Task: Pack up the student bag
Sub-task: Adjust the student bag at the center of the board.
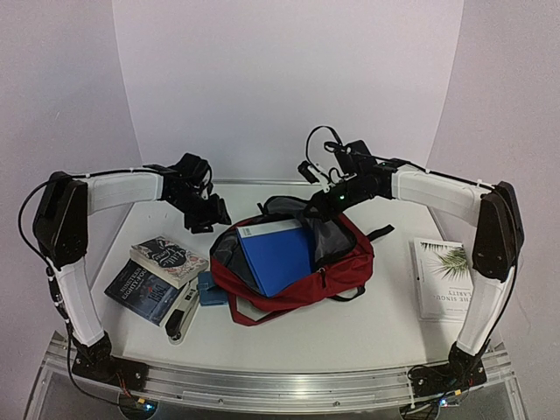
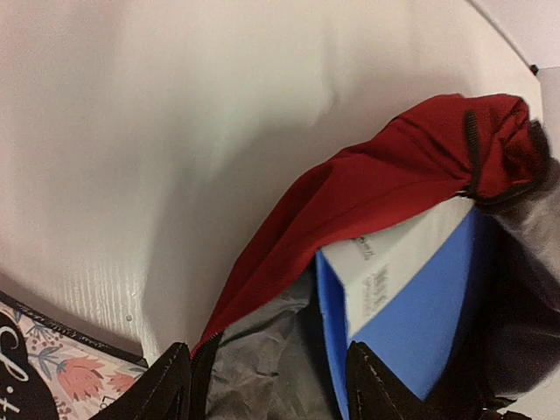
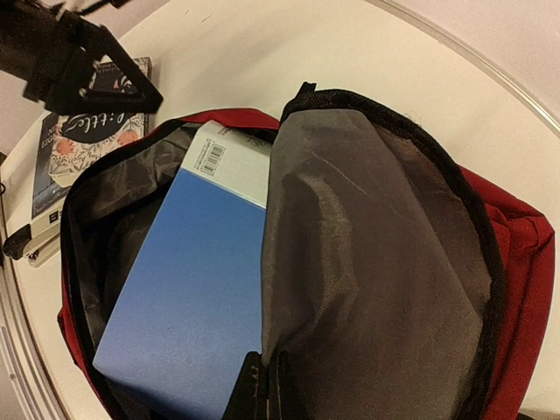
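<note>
The student bag (image 1: 346, 267) lies open in the middle of the table, dark red with grey lining. A blue book (image 1: 278, 254) with a white end strip sits inside it, also seen in the right wrist view (image 3: 184, 289). My right gripper (image 1: 330, 198) is shut on the bag's grey-lined flap (image 3: 367, 262) and holds it raised; its fingers (image 3: 255, 389) pinch the flap's edge. My left gripper (image 1: 213, 219) is open at the bag's far left rim. Its fingers (image 2: 166, 385) are still just short of the zipper edge and lining (image 2: 262, 350), next to the blue book (image 2: 420, 324).
A floral book (image 1: 168, 260) lies on a dark blue book (image 1: 140, 293) at the left. A small blue item (image 1: 210, 287) and a black-and-white stapler-like thing (image 1: 182, 322) lie beside them. A white book with a palm leaf (image 1: 442, 278) lies at the right.
</note>
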Controlling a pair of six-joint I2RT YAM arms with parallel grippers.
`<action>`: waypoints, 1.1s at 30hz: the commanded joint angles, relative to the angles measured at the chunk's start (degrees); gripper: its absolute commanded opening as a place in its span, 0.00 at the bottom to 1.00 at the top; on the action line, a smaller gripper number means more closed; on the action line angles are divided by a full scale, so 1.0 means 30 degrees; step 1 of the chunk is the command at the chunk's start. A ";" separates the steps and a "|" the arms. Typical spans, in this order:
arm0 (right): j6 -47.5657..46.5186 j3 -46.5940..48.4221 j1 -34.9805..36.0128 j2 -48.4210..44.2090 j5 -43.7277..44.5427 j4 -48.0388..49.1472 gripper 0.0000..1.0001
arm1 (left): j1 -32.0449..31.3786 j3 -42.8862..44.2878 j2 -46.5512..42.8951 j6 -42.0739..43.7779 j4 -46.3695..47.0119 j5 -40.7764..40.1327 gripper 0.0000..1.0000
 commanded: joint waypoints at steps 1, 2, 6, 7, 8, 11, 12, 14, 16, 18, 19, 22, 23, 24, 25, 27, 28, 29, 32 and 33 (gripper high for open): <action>-0.0025 0.0137 -0.0126 -0.1072 -0.0292 0.0666 0.00 | -0.0027 -0.0051 0.1349 0.0017 0.0714 0.2096 0.61; -0.0002 0.0151 -0.0131 -0.1058 -0.0283 0.0662 0.00 | -0.0025 0.0040 0.1602 0.0024 0.0728 0.2213 0.61; -0.0019 0.0152 -0.0130 -0.1024 -0.0201 0.0643 0.00 | -0.0023 0.0581 0.2057 0.0222 0.0801 0.2321 0.43; -0.0032 0.0160 -0.0141 -0.1012 -0.0176 0.0632 0.00 | -0.0023 0.0762 0.1973 0.0333 0.0756 0.2236 0.34; -0.0043 0.0164 -0.0123 -0.0987 -0.0148 0.0631 0.00 | -0.0020 0.0978 0.1683 0.0392 0.0640 0.1914 0.23; -0.0130 0.0194 -0.0153 -0.0934 0.0020 0.0602 0.00 | -0.0023 0.1727 0.0560 0.0789 0.0244 0.1048 0.02; -0.0178 0.0195 -0.0155 -0.0891 0.0053 0.0606 0.00 | -0.0023 0.1970 0.0256 0.0977 0.0047 0.0823 0.00; -0.0220 0.0229 -0.0195 -0.0776 0.0128 0.0597 0.00 | -0.0023 0.2327 -0.0382 0.1353 -0.0235 0.0489 0.00; -0.0228 0.0317 -0.0238 -0.0665 0.0147 0.0548 0.00 | -0.0023 0.2680 -0.0936 0.1615 -0.0609 0.0262 0.00; -0.0268 0.0356 -0.0308 -0.0587 0.0170 0.0510 0.00 | -0.0029 0.2799 -0.1454 0.1788 -0.0821 0.0099 0.00; -0.0322 0.0364 -0.0332 -0.0555 0.0198 0.0483 0.00 | -0.0030 0.2814 -0.1747 0.1832 -0.0865 0.0008 0.00; -0.0389 0.0391 -0.0360 -0.0495 0.0327 0.0417 0.00 | -0.0080 0.2847 -0.2525 0.2289 -0.0846 0.0408 0.00; -0.0394 0.0402 -0.0361 -0.0452 0.0379 0.0403 0.00 | -0.0118 0.2801 -0.2795 0.2490 -0.0804 0.0611 0.00; -0.0343 0.0450 -0.0373 -0.0400 0.0446 0.0398 0.00 | -0.0136 0.2659 -0.3088 0.2600 -0.0792 0.0520 0.00; -0.0295 0.0491 -0.0373 -0.0308 0.0497 0.0380 0.00 | -0.0158 0.2555 -0.3299 0.2906 -0.0909 0.0577 0.02; -0.0222 0.0631 -0.0389 -0.0151 0.0542 0.0361 0.00 | -0.0495 0.2609 -0.3709 0.3884 -0.1503 0.0943 0.28; -0.0187 0.0674 -0.0403 -0.0117 0.0538 0.0346 0.00 | -0.0952 0.2566 -0.4038 0.4713 -0.1713 0.1127 0.43; -0.0158 0.0717 -0.0401 -0.0093 0.0513 0.0339 0.00 | -0.1477 0.2367 -0.4514 0.5580 -0.1824 0.1203 0.52; -0.0070 0.0790 -0.0444 0.0003 0.0360 0.0320 0.00 | -0.3730 0.1330 -0.5883 0.8331 -0.2562 0.1019 0.62; -0.0003 0.0812 -0.0448 0.0089 0.0229 0.0301 0.00 | -0.4243 0.0862 -0.6266 0.8945 -0.2748 0.1562 0.62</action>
